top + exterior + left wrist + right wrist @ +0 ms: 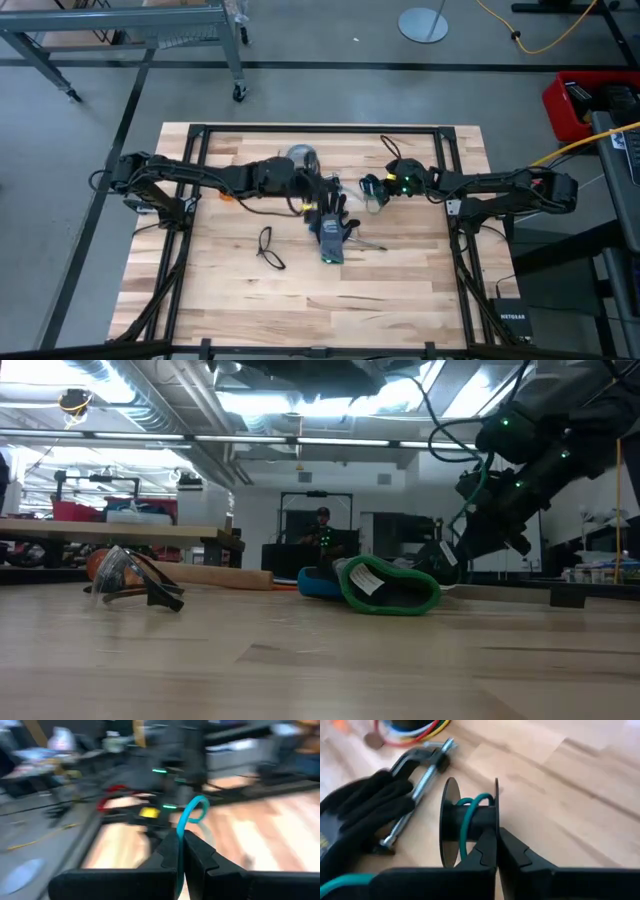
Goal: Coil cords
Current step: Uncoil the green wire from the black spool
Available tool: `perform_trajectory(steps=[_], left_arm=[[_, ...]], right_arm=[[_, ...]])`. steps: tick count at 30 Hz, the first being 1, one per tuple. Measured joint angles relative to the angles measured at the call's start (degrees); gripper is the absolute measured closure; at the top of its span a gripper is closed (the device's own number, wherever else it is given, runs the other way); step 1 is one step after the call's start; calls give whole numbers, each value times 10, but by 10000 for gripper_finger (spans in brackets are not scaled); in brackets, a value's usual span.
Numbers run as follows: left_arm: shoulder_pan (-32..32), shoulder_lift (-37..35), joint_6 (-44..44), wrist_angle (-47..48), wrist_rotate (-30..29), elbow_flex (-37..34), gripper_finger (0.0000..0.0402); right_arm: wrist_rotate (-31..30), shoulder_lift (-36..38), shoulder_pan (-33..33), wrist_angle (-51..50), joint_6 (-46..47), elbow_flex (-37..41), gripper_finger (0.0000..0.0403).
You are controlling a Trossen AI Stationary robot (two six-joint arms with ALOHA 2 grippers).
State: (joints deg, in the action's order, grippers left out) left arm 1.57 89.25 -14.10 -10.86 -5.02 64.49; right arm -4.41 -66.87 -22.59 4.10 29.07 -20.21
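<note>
A thin teal cord (196,809) runs between my two grippers above the table's middle. One end is wound on the core of a small black spool (470,820) with two round flanges. My left gripper (181,844) is shut on the cord and stands over the black glove (330,230). Just right of it, my right gripper (497,839) is shut on the spool. A thin dark loop (268,248) lies flat on the table left of the glove; in the low view it looks like clear glasses (130,582). My left gripper pinches the teal cord (180,831) between its two fingers. The cord runs along the gap between them, comes out past the tips and curls into a small loop, clear of the table. My right gripper pinches the rim of one spool flange (496,822) between its two fingertips, slanting down from the table's right. The spool's axis lies across the fingers, with the wound cord (466,822) beside them.
The glove with its green cuff (390,585) lies in the middle of the table. A silver clamp (420,780) rests next to it and a coil of coloured wires lies farther back. A small orange thing (226,197) lies under the left arm. A dark frame borders the table.
</note>
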Motion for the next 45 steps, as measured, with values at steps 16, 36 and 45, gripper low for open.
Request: perform_trajectory(steps=[16,36,45], left_arm=[[-65,0,94,376,-157,0,401],[23,0,245,417,-486,0,401],[51,0,74,102,-475,0,401]], right_arm=[[317,0,-95,215,-23,0,401],[336,0,-93,-91,-103,0,401],[236,2,-93,-103,-95,-2,401]])
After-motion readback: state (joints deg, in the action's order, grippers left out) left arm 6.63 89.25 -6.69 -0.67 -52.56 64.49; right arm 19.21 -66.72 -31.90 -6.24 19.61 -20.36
